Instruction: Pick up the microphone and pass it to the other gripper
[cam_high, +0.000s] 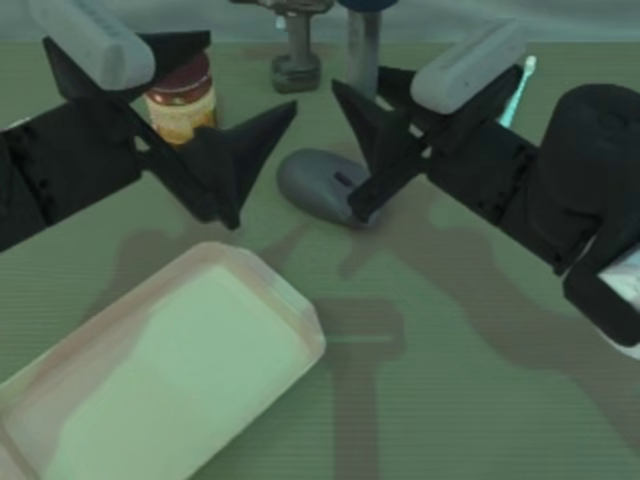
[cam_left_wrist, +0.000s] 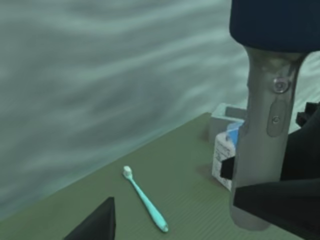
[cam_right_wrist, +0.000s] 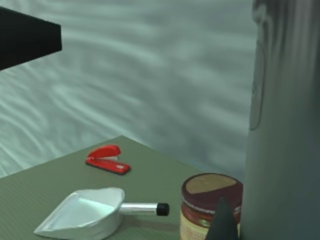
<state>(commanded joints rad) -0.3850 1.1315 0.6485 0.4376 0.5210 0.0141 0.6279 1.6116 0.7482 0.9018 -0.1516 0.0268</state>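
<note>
Green mat under a blurred grey backdrop, crowded along the far edge. Upright at the far middle, head up: mic (cam_high: 362, 55), its grey handle running down behind the upper finger of right gripper (cam_high: 345, 150). Facing it from the left, left gripper (cam_high: 265, 163). Left spread wide, right closed on the handle in the top view, tips nearly meeting above mouse (cam_high: 315, 180). From the wrist views, handle held between the fingers of right gripper, still clear of the left's. Main worry, as a judgement: closing too early or off-centre, catching only the rounded end of the handle and squirting it out sideways. Equally likely: letting go on one side before a firm pinch on the other, dropping the mic onto the mouse or toward jar (cam_high: 182, 100). Also a risk of fingertip striking fingertip, given so little room between the pairs. Smooth metal, top-heavy under the foam head, so probably quick to tip if merely nudged. Safest to grip mid-handle.
</note>
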